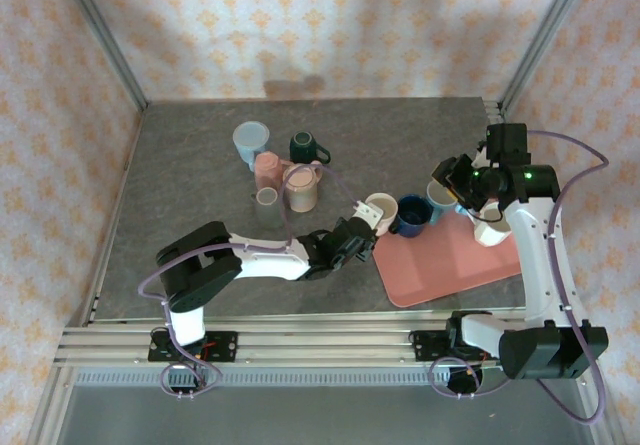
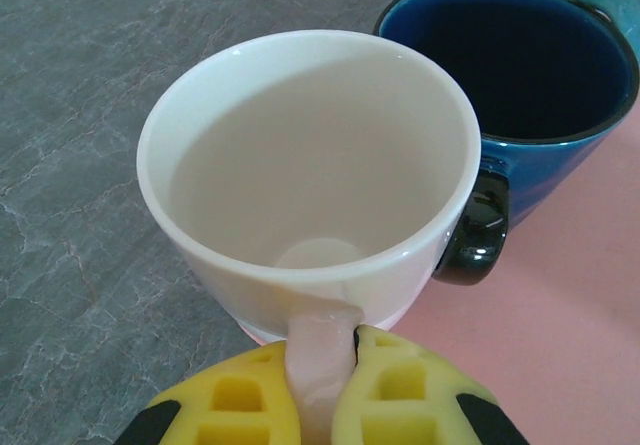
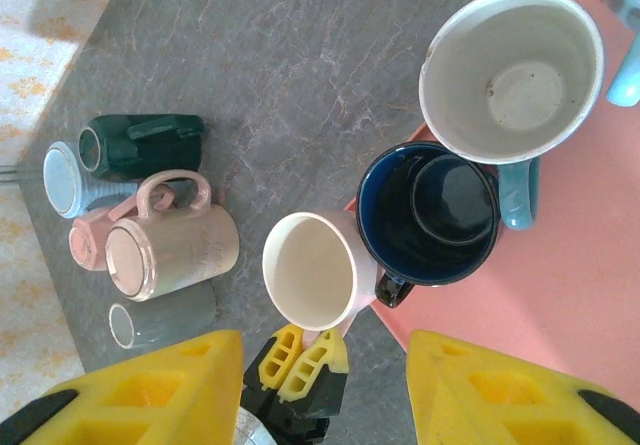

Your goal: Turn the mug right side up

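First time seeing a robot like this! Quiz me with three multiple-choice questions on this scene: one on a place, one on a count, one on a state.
1. Where does the dark blue mug stand? A on the pink tray; B on an arm's base; C on the metal rails.
2. How many mugs are grouped on the grey table, away from the tray? A three; B five; C eight.
3. What is the left gripper doing? A hanging open; B shut on the handle of the cream mug; C shut on the tray's rim.
Answers: 1 A, pink shows beneath it. 2 B: dark green, light blue, pink, beige, grey. 3 B, its yellow fingers pinch the handle.
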Robot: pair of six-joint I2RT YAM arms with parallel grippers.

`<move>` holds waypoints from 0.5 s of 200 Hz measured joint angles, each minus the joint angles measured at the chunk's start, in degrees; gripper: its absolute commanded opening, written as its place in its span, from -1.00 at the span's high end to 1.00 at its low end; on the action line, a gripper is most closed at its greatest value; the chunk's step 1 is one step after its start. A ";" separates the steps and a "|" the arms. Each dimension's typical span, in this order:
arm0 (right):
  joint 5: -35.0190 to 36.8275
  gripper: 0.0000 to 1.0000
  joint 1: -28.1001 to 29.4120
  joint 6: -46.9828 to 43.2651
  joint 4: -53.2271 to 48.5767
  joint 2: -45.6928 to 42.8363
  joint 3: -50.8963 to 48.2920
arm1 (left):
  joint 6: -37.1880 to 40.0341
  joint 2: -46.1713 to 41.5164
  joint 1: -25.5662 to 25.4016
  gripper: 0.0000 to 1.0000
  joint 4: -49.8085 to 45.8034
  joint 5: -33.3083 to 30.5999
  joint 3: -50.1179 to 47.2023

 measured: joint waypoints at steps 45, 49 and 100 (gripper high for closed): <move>-0.02 0.00 0.00 -0.02 0.00 0.00 -0.66 | -0.37 0.26 -0.11 0.68 0.44 -0.94 0.00; -0.02 -0.01 0.00 -0.02 0.02 0.00 -0.66 | -0.39 0.26 -0.11 0.62 0.46 -0.94 0.00; -0.02 -0.06 0.00 0.04 0.35 -0.02 -0.83 | -1.05 0.26 -0.44 0.11 2.21 -1.01 0.00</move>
